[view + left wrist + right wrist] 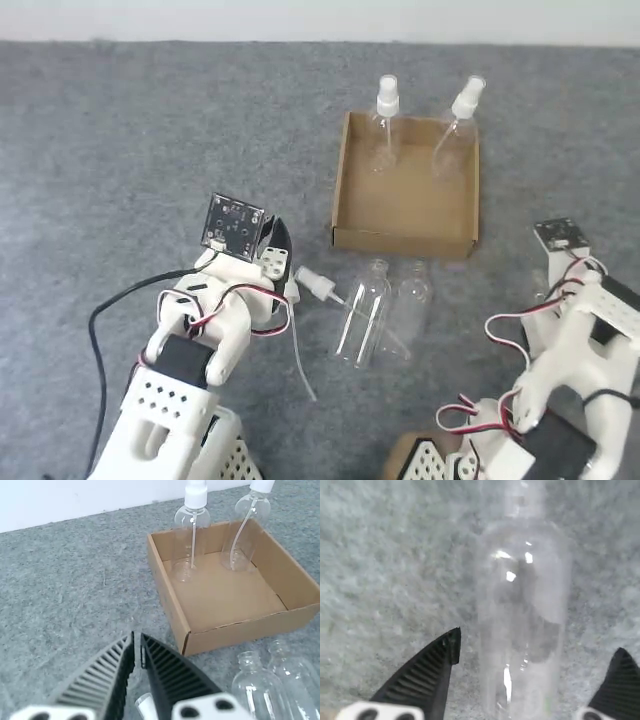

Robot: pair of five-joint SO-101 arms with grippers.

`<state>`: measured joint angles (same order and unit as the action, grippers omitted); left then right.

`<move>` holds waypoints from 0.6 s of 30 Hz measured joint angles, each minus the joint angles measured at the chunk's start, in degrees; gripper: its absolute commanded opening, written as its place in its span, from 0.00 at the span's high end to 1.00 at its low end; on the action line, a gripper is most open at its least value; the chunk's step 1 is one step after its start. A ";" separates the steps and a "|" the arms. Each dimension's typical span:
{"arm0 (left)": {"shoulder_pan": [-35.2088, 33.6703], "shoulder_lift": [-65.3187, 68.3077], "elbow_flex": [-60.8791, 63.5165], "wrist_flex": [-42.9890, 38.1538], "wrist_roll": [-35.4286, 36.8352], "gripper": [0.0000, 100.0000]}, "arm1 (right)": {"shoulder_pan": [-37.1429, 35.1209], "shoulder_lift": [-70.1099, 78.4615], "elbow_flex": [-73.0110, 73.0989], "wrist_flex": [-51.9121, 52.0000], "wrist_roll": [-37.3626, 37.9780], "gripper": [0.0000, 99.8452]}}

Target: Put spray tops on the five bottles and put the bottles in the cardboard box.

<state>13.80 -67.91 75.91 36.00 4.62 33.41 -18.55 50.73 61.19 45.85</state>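
Clear bottles (362,312) on grey carpet (150,130), ridged left claw (137,637) closed, right claw (537,641) spread astride one

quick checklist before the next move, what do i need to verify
1. Right gripper open around a bottle: ok, its jaws stand wide on either side of the clear bottle on the carpet.
2. Top on that bottle: not ok, the neck end is bare.
3. Left gripper holding the spray top: cannot tell, jaws nearly closed with the top right beside them.
4. Room in the cardboard box: ok, the topped bottles stand at its far wall and the near floor is bare.
5. Loose bottles topped: not ok, both lie bare-necked in front of the box.
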 measured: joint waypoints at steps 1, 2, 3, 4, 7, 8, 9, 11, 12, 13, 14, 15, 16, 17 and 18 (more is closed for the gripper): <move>0.00 0.00 0.00 0.00 0.00 0.99 | -1.05 0.00 -0.97 0.97 -0.44 0.63; 0.00 0.00 0.00 0.00 0.00 0.99 | -2.46 0.00 -2.81 2.73 -1.58 0.64; 0.00 0.00 0.00 0.00 0.00 0.99 | -3.96 0.00 -5.10 4.48 -2.46 0.65; 0.00 0.00 0.00 0.00 0.00 0.99 | -5.45 0.00 -7.82 6.51 -3.52 0.65; 0.00 0.00 0.00 0.00 0.00 0.99 | -9.41 0.62 -16.26 11.34 -6.07 0.66; 0.00 0.00 0.00 0.00 0.00 0.99 | -10.46 1.67 -18.81 12.31 -6.42 0.66; 0.00 0.00 0.00 0.00 0.00 0.99 | -11.08 3.08 -21.10 13.27 -6.59 0.66; 0.00 0.00 0.00 0.00 0.00 0.99 | -11.52 7.03 -24.79 14.24 -6.68 0.66; 0.00 0.00 0.00 0.00 0.00 0.99 | -11.52 9.49 -26.29 14.59 -6.68 0.66; 0.00 0.00 0.00 0.00 0.00 0.99 | -11.43 12.13 -27.60 14.68 -6.59 0.66; 0.00 0.00 0.00 0.00 0.00 0.99 | -11.43 14.77 -28.75 14.68 -6.24 0.66; 0.00 0.00 0.00 0.00 0.00 0.99 | -11.34 17.14 -29.45 14.86 -5.36 0.66; 0.00 0.00 0.00 0.00 0.00 0.99 | -11.34 19.43 -29.98 15.03 -4.48 0.66; 0.00 0.00 0.00 0.00 0.00 0.99 | -11.34 21.45 -30.42 15.03 -3.69 0.66; 0.00 0.00 0.00 0.00 0.00 0.99 | -11.34 23.30 -30.68 14.95 -3.16 0.66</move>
<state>13.80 -67.91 75.91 36.00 4.62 22.07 4.75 20.04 76.13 42.68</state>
